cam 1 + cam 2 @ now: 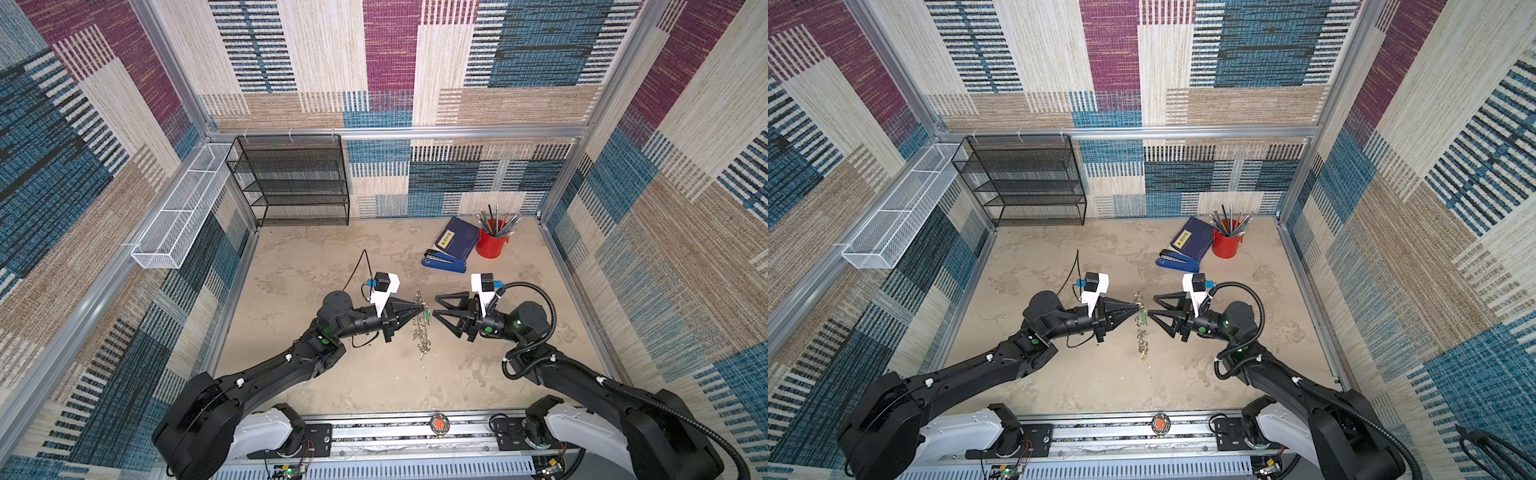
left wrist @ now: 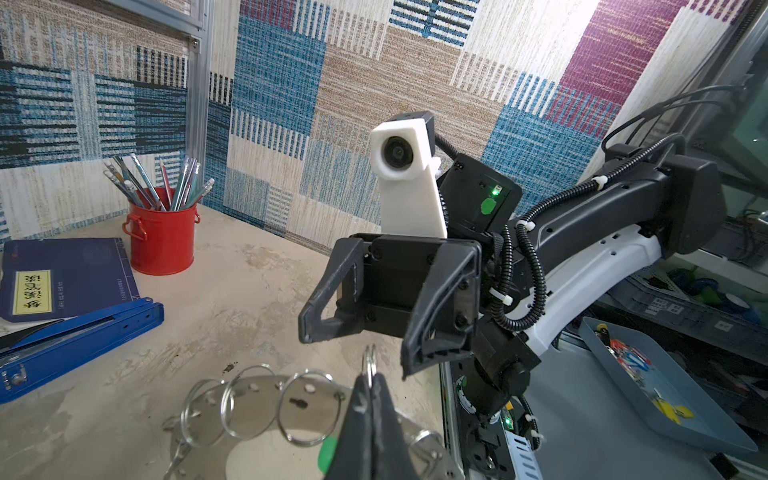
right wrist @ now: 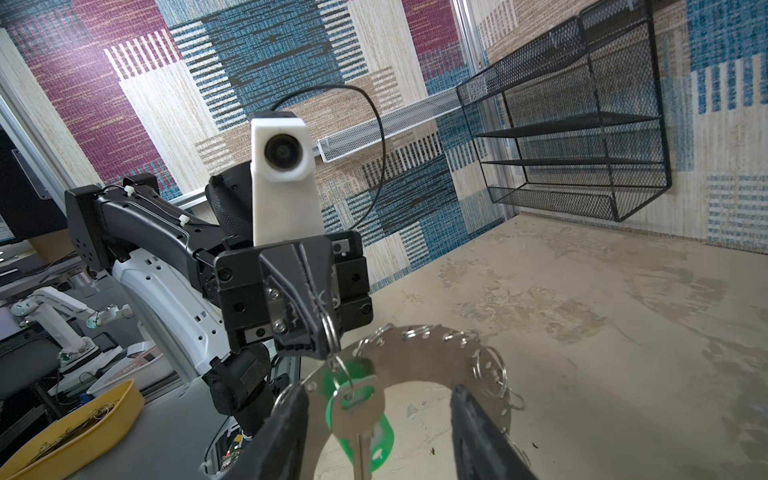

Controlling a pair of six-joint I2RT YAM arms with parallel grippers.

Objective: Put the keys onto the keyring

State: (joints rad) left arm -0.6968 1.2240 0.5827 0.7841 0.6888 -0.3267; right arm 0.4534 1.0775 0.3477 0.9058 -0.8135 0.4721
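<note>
where the flat grey keyring (image 3: 419, 353), edged with small silver split rings, is held up on edge above the middle of the table (image 1: 332, 257), a silver key (image 3: 359, 405) with a green tag (image 3: 384, 436) is seen dangling from one split ring (image 3: 331, 332). that ring is pinched by the left fingers (image 3: 318, 332), pressed tightly together, while the right fingers (image 3: 478, 432) are spread partway on either side of the key, nothing gripped.
</note>
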